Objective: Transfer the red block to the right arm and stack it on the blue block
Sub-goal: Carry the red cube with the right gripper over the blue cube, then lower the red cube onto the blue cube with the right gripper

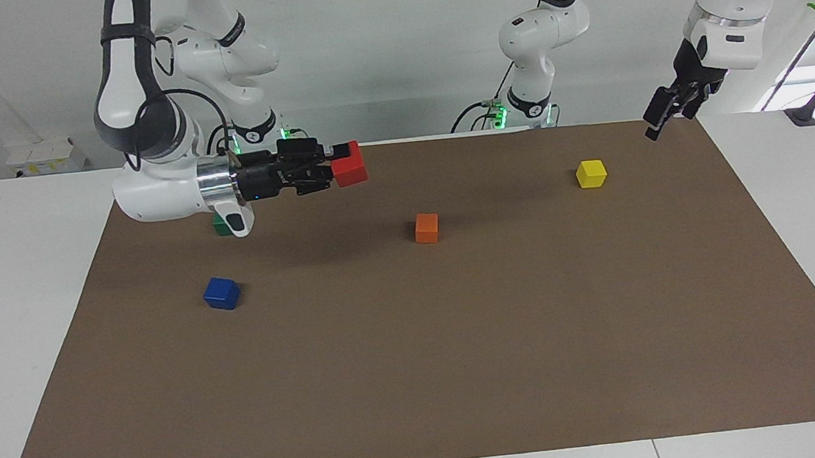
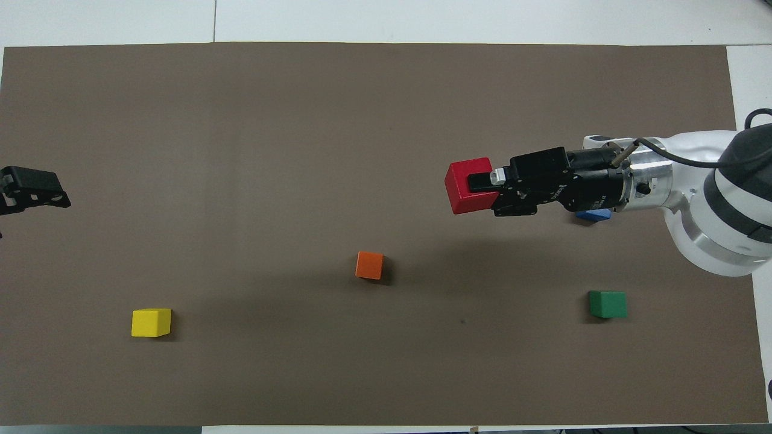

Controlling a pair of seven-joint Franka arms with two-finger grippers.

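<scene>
An orange cube [image 1: 426, 228] sits mid-mat. A yellow cube [image 1: 591, 174] lies toward the left arm's end. A green cube [image 2: 607, 304] rests on the brown mat [image 1: 464, 371].

white wall [image 1: 392, 53], brown mat [image 1: 462, 342], white table [image 1: 15, 293]

five cubes, one each: red block [image 1: 349, 164], blue block [image 1: 221, 293], orange cube [image 1: 426, 228], yellow cube [image 1: 591, 174], green cube [image 2: 607, 304], two arms

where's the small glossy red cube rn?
The small glossy red cube is held in the air by the right gripper, toward the right arm's end, over the brown mat.
</scene>
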